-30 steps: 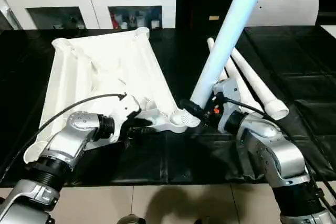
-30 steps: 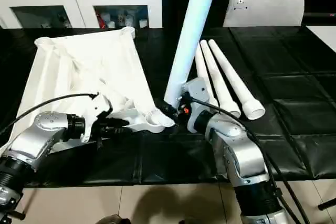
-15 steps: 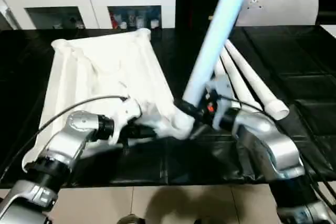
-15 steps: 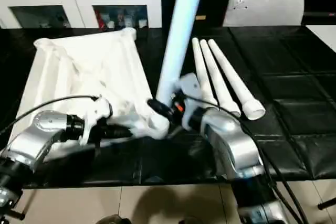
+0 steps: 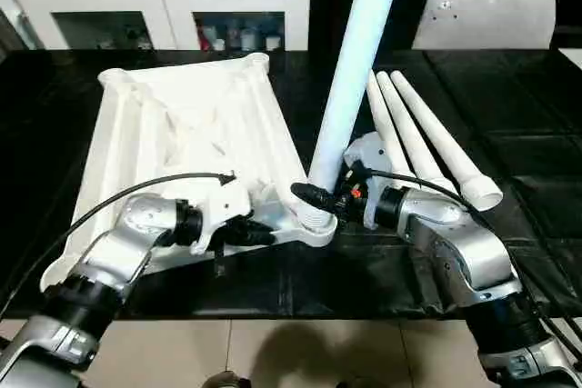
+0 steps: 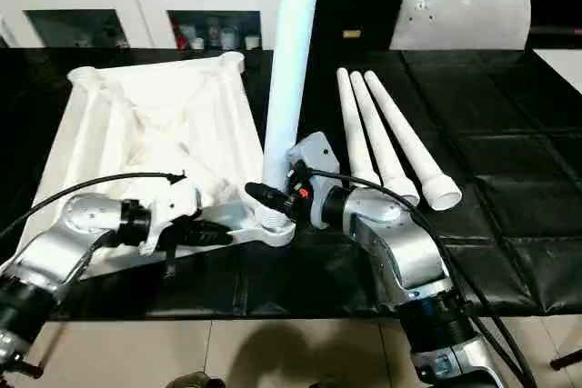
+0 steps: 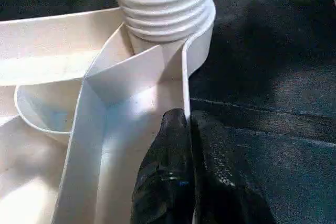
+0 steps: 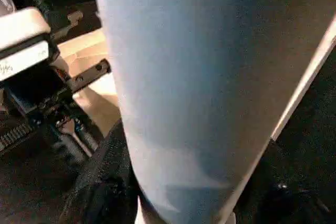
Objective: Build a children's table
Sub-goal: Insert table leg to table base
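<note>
Leg held upright at the tabletop's corner socket

One leg (image 5: 359, 61) is gripped near its base by the right gripper (image 5: 320, 197), its long axis running up out of the top of the frame. The upturned tabletop (image 5: 182, 124), at centre left, is pinched at its near rim by the closed left gripper (image 7: 184, 129). Three more legs (image 5: 427, 138) are laid side by side at right, wide ends toward the camera.

Silver forearms, black ribbed elbow joints, black two-finger grippers. Left gripper (image 5: 259, 235) has a white housing, with a thin black cable looping back along the forearm. Right gripper (image 5: 314, 195) has a small red-orange mark.
</note>
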